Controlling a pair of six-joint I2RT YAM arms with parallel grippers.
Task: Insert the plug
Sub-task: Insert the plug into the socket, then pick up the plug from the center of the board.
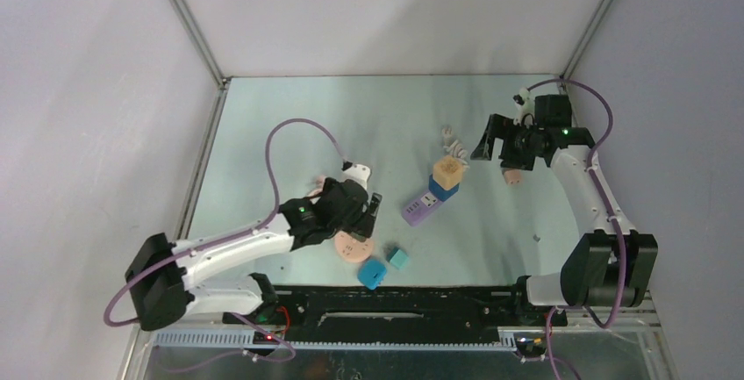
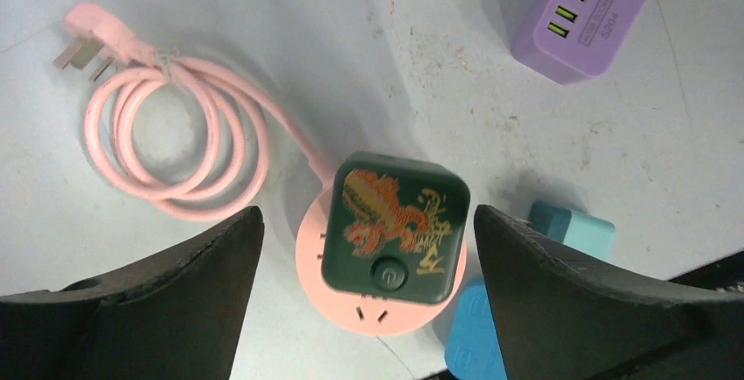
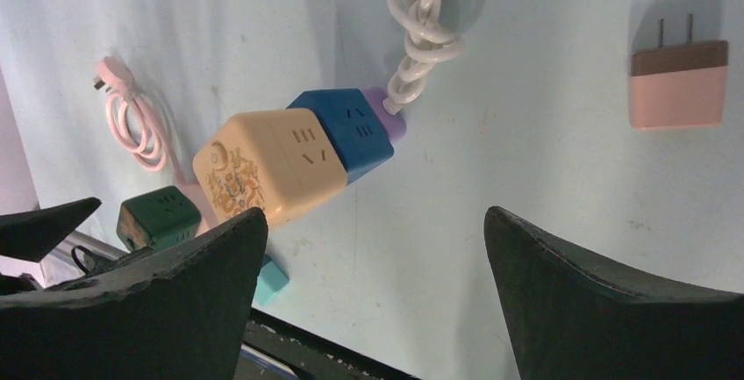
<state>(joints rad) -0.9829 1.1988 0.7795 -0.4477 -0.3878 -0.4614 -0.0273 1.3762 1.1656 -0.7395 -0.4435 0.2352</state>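
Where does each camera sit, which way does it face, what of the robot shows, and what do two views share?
Top external: above, behind the bases, looking down on the pale blue table; both arms show.
Left wrist: looks down on the dark green cube adapter atop the round pink socket; own open fingers.
Right wrist: looks down on the cream and blue stacked cubes; own fingers.
Both wrists share that adapter.

Purple power strip (image 2: 586, 11), teal cube (image 2: 572, 226)

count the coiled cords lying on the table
2. The pink cord lies coiled left of the pink socket and joins it. The white cord lies knotted at the purple strip's far end. The arms could hide more.
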